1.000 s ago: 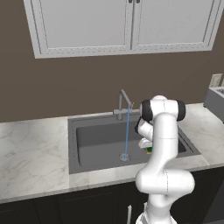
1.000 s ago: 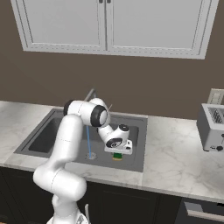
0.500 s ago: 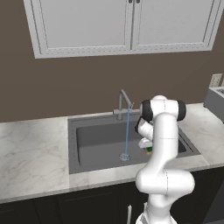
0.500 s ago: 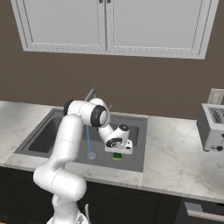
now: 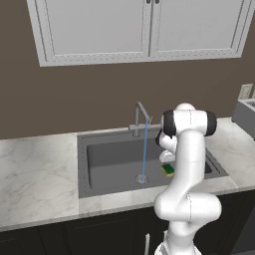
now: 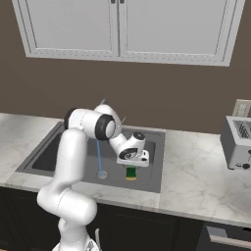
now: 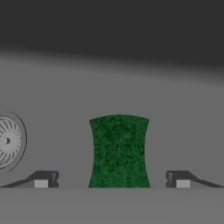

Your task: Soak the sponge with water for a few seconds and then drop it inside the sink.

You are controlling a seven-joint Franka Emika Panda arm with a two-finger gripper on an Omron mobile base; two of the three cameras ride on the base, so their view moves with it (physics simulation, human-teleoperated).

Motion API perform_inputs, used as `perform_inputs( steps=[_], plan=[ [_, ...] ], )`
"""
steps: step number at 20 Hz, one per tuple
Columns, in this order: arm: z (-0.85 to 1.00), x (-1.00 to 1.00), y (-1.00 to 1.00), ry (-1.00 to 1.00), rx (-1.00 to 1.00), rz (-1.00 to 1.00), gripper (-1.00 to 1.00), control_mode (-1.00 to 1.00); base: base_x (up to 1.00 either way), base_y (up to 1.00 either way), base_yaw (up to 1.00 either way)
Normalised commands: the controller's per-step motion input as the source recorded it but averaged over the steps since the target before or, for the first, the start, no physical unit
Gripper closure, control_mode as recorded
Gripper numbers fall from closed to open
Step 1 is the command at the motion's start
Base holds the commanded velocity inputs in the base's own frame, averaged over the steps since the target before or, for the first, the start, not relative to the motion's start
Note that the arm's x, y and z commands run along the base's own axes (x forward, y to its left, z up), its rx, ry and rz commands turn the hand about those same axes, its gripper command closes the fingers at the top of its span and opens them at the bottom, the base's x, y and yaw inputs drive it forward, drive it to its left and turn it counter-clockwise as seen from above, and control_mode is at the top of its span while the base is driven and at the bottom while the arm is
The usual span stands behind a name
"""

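The sponge, its dark green top facing the hand camera, sits between my gripper's two fingertips with a wide gap on each side, so the gripper is open and touches nothing. From the right base view the sponge shows green over yellow, low in the sink just under the gripper. From the left it is the green and yellow sponge beside the arm, right of the water. The thin blue water stream falls from the faucet onto the round drain.
Marble counter surrounds the dark sink. A toaster stands on the counter at the right. White wall cabinets hang above. The sink's back wall is dark ahead of the hand.
The gripper has opened and let go of the sponge. The sponge stays at about the same spot low in the sink. The arm has risen a little.
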Motion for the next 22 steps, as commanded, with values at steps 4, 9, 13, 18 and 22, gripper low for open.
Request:
perform_inputs(
  steps=[4,9,13,18,22],
  plan=[
    [0.62,0.00,0.00,0.00,0.00,0.00,-1.00,-1.00,0.00,0.00,0.00],
    [0.57,0.00,0.00,0.00,0.00,0.00,-1.00,-1.00,0.00,0.00,0.00],
    [0.60,-0.02,0.00,-0.01,0.00,0.00,-1.00,-1.00,0.00,0.00,0.00],
    [0.62,-0.14,0.00,0.00,0.00,0.00,-1.00,-1.00,0.00,0.00,0.00],
    [0.57,-0.35,0.00,-0.05,0.00,0.00,-1.00,-1.00,0.00,0.00,0.00]
  ],
)
